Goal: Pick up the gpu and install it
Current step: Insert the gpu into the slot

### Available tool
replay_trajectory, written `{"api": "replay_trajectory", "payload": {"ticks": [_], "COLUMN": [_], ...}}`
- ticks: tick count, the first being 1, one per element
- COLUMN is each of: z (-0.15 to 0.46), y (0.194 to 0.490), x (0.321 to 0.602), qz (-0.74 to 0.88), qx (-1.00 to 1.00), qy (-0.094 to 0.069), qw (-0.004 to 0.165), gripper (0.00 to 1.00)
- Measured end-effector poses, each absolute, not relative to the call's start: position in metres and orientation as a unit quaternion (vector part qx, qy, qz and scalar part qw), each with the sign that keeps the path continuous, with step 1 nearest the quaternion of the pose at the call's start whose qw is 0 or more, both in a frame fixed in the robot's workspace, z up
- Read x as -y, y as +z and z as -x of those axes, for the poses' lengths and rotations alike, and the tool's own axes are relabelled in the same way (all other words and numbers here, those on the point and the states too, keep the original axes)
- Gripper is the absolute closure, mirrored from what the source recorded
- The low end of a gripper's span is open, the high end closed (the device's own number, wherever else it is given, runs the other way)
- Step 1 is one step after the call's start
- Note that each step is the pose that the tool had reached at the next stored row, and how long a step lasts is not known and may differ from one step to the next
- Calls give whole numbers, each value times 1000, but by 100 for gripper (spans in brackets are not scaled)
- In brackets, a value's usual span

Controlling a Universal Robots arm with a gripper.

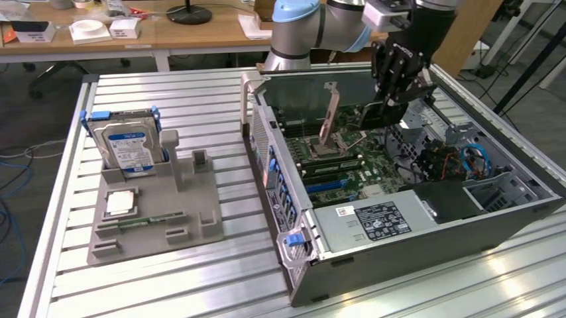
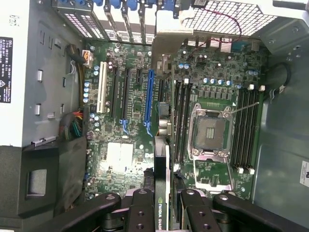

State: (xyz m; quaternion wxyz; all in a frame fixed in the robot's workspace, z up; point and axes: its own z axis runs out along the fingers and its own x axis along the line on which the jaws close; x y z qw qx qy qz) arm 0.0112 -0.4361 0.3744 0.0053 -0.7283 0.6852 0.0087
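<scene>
The gpu (image 1: 384,116) is a thin dark card that hangs upright over the motherboard (image 1: 340,175) inside the open computer case (image 1: 389,218). My gripper (image 1: 394,98) is shut on its top edge. The wrist view looks down the card edge-on: the gpu (image 2: 161,166) runs between my fingers (image 2: 143,209), and its silver bracket (image 2: 163,50) reaches toward the case's rear slots. My gripper (image 2: 163,205) holds it above the board, beside the long blue slot (image 2: 148,96) and apart from it.
An open CPU socket (image 2: 207,130) and memory slots lie beside the card. The grey power supply (image 1: 376,218) fills the case's near end. On the exterior view's left a grey fixture (image 1: 155,212) holds a hard drive (image 1: 131,142), a CPU (image 1: 119,202) and a memory stick (image 1: 142,222).
</scene>
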Motion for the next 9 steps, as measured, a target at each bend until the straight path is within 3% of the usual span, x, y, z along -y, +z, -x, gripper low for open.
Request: {"api": "replay_trajectory", "payload": {"ticks": [9], "z": [-9], "y": [371], "x": [436], "qz": [728], "qx": [-685], "qy": [8], "qw": [6], "gripper": [74]}}
